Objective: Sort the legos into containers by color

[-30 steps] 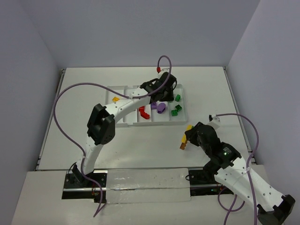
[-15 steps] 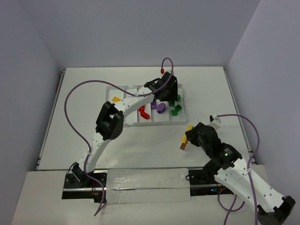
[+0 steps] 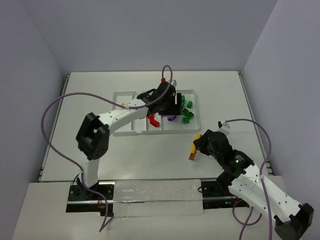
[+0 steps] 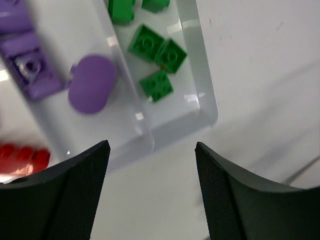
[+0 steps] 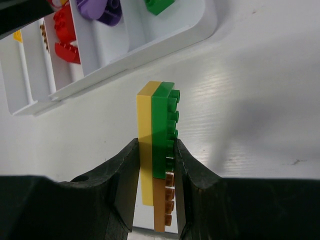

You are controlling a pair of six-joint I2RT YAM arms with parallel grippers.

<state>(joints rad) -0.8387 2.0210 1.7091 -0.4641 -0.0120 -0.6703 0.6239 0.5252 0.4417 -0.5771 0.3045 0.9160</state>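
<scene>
The white tray (image 3: 125,95) of containers lies at the table's middle back. Its right end compartment holds several green legos (image 3: 186,111) (image 4: 157,52). Purple pieces (image 3: 171,118) (image 4: 90,90) lie in the compartment beside it, then red ones (image 3: 152,120) (image 5: 65,35), and a yellow one (image 3: 122,105) sits further left. My left gripper (image 3: 170,102) (image 4: 151,146) hangs open and empty over the tray's near right corner. My right gripper (image 3: 196,145) (image 5: 155,145) is shut on a stuck-together stack (image 3: 194,146) of yellow, green (image 5: 162,125) and orange-brown bricks, just in front of the tray.
Purple cables (image 3: 52,107) loop off both arms above the table. Grey walls close in the table on the left, back and right. The tray's rim (image 5: 210,25) is a short way beyond the held stack.
My left gripper has opened above the tray's right end, and that arm's elbow has swung to the left. The right gripper and its stack have barely moved.
</scene>
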